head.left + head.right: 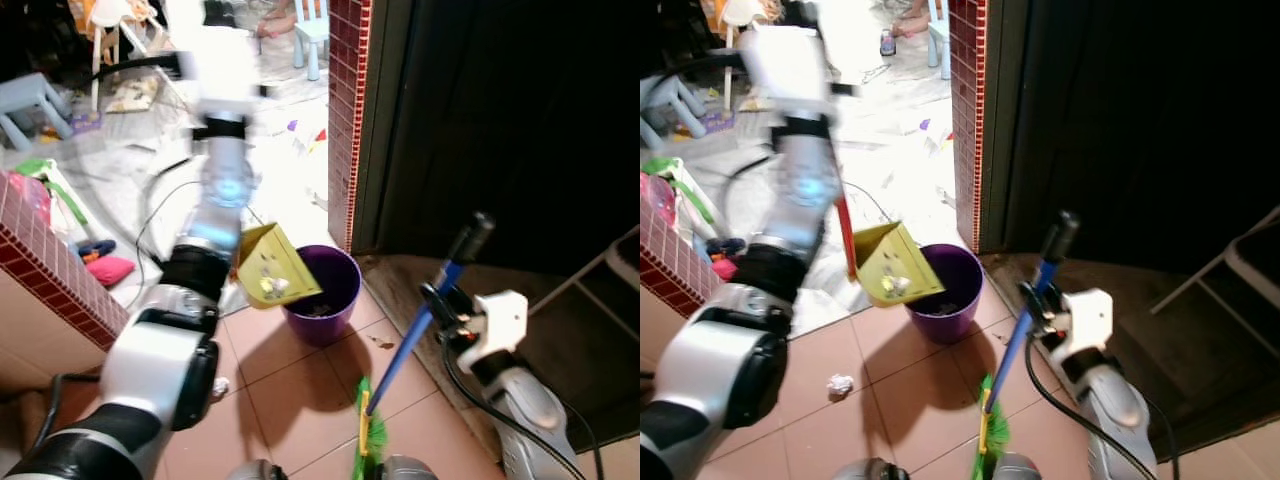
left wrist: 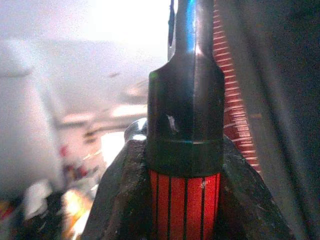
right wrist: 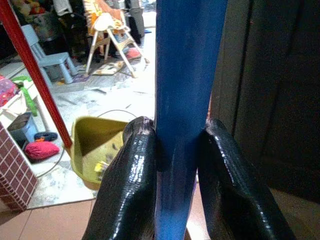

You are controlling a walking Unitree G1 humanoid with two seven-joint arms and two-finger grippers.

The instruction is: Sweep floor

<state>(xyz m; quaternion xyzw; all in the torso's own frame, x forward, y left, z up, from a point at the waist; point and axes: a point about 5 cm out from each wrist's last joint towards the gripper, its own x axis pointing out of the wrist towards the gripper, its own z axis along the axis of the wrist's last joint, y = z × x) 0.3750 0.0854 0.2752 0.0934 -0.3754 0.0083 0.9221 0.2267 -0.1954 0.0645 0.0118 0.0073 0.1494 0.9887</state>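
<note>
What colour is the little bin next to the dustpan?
The bin is purple, clearest in the left eye view.

Backlit glare, dark doorway, motion blur

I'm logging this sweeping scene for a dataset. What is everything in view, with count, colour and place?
dustpan: one, yellow, red handle, tilted over the bin, scraps inside
bin: one, purple, on the tiles by the brick pillar
broom: one, blue handle, green bristles, standing right of the bin
paper wad: one, white, on the floor left of the bin
brick pillar: one, red, behind the bin
small chairs: two, pale blue, far room
left gripper: shut on the dustpan handle
right gripper: shut on the broom handle
</note>
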